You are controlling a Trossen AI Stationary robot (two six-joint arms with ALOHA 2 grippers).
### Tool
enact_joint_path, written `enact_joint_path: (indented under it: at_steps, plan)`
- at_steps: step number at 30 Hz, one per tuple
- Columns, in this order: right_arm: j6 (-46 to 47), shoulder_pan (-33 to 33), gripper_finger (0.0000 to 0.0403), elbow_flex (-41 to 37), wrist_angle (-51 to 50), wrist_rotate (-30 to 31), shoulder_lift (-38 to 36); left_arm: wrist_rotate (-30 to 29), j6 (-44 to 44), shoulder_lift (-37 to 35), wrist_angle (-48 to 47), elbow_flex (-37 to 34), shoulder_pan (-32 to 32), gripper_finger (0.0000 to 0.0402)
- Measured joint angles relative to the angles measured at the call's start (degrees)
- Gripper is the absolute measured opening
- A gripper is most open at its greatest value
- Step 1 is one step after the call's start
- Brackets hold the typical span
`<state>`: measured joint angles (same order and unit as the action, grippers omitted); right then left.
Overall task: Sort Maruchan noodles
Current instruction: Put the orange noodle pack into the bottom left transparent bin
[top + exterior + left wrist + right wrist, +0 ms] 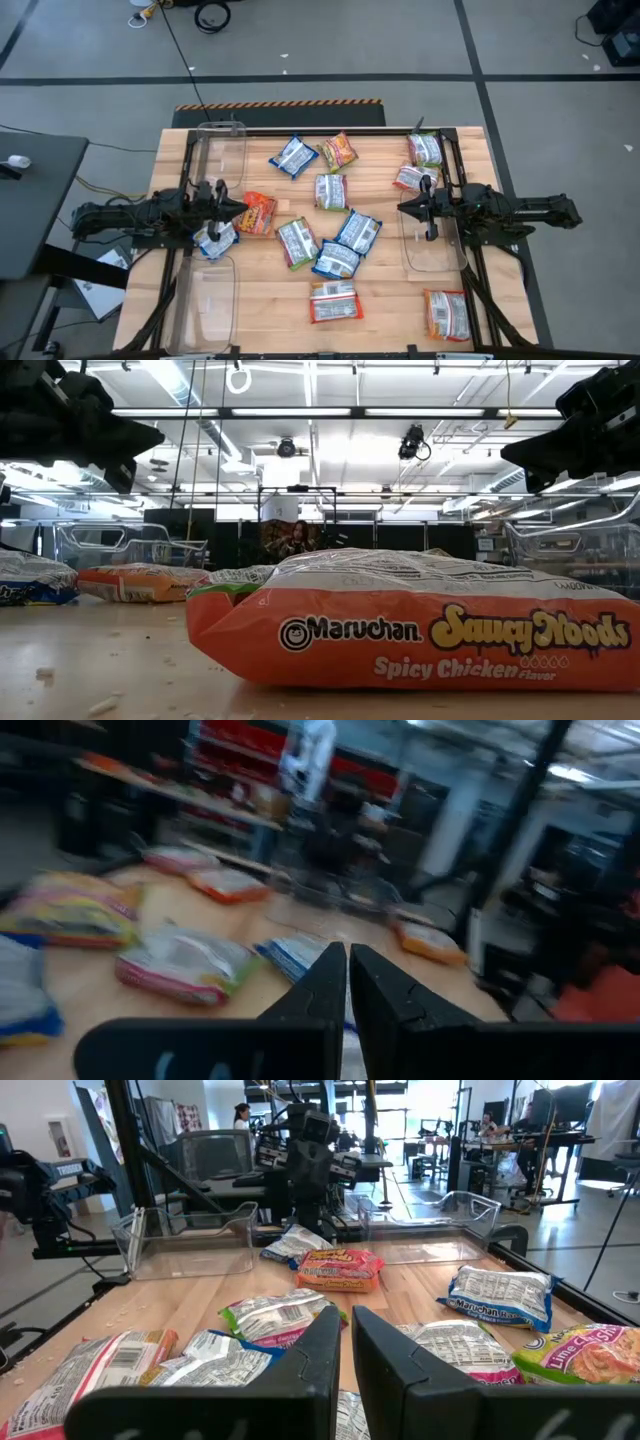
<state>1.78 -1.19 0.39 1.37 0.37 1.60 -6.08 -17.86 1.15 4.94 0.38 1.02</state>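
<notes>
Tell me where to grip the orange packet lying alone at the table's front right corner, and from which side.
Come straight down from above on the orange packet. It lies flat and apart from the others, so pinching across its narrower width near the middle looks safest. The right gripper is nearer.

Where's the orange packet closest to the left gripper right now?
High view: the orange packet lies on the table's left side, just right of the left gripper, with a blue-white packet beside it under that arm.

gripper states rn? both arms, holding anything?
Left gripper: shut, holding nothing, above the table's left side.
Right gripper: shut, holding nothing, above the table's right side.
</notes>
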Motion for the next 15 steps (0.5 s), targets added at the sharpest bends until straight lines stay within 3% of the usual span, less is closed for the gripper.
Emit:
enact_joint_path:
  at_steps: [4, 7, 15]
  plan:
    - [0.0, 0.0, 0.0036, 0.0, 0.0, 0.0, 0.0, -6.2, -10.2, 2.9, -2.0, 1.0, 0.0, 0.0025]
    - [0.0, 0.0, 0.0036, 0.0, 0.3, 0.0, 0.0, -5.4, -15.1, 7.9, -4.2, 4.6, -0.3, 0.0022]
    - [0.0, 0.0, 0.0036, 0.0, 0.3, 0.0, 0.0, -0.9, -37.3, 31.7, -31.5, 28.1, -4.8, 0.0006]
